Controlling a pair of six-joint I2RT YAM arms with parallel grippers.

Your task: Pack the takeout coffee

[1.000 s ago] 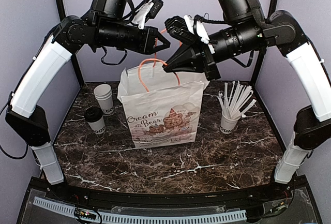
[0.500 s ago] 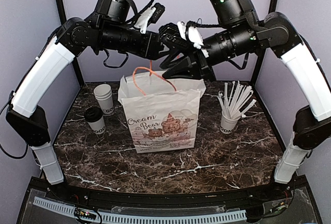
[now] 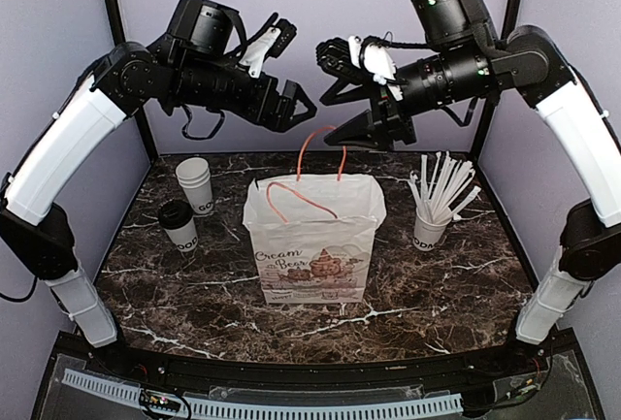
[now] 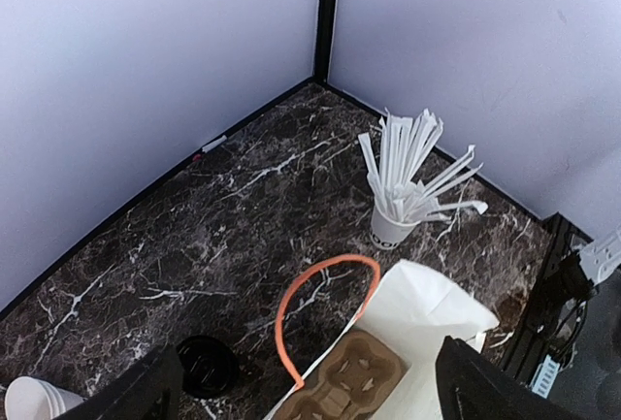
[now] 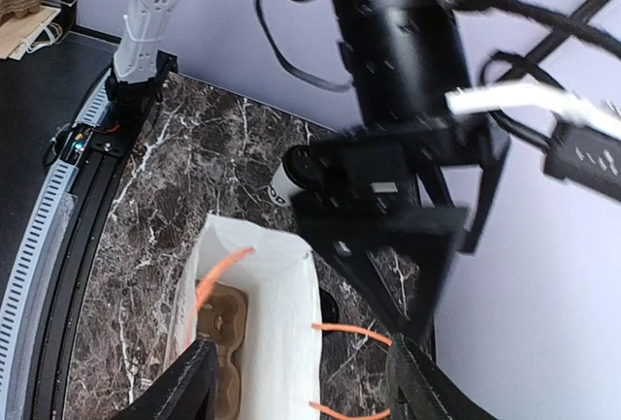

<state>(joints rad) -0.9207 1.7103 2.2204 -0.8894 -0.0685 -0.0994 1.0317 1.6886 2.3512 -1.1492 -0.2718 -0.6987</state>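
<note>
Since the frame one second back: the paper bag (image 3: 315,245) no longer hangs from the grippers by its handles. It now stands lower on the marble tabletop (image 3: 437,294), nearer the front edge and a little further right. Both sets of jaws were pinched on the handles then and have since spread apart.

Left gripper (image 3: 299,110): above the bag's left rear, fingers spread wide, nothing between them. The left wrist view confirms this, with one finger at each lower corner and the bag mouth below the gap.

Right gripper (image 3: 328,95): above the bag's right rear, jaws parted, holding nothing. The right wrist view shows both fingers (image 5: 189,381) well apart over the bag.

Orange handles: one handle (image 3: 320,153) stands up in an arch, its top right at the right gripper's lower finger. The other handle (image 3: 291,197) has flopped over the bag's open mouth.

Bag contents: a brown moulded cup carrier (image 4: 349,381) lies inside, seen through the open mouth in both wrist views.

Takeout coffee (image 3: 178,223): upright on the tabletop left of the bag, outside it and apart from it, black lid on. It sits just in front of the nested white cups (image 3: 194,184). Neither gripper is near it.

White cup of straws (image 3: 432,216): upright to the right of the bag.
</note>
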